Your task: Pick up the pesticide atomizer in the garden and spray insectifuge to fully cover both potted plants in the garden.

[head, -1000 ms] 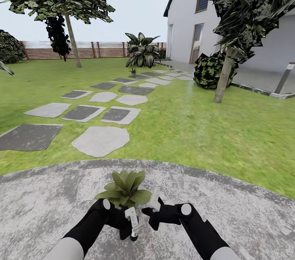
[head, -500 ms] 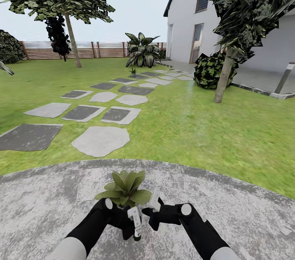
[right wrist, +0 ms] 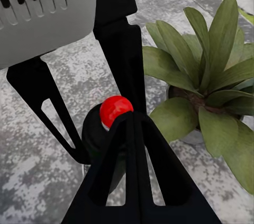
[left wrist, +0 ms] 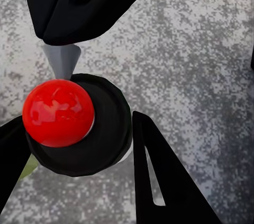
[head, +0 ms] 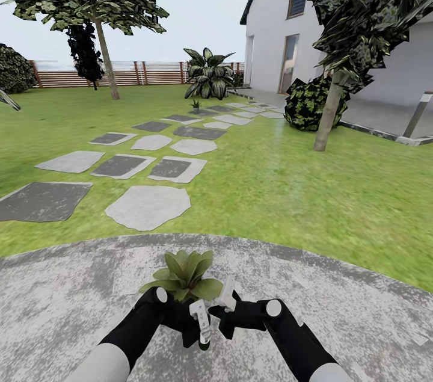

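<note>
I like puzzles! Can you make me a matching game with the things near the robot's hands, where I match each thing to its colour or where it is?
Things:
1. pesticide atomizer tip
2. potted plant
3. patio
4. stepping stones

Matches:
A. on the lawn, leading toward the house
B. round and red
C. grey speckled paving under the grippers
D. green pointed leaves, just ahead of both grippers

Pairs: 1-B, 2-D, 3-C, 4-A
</note>
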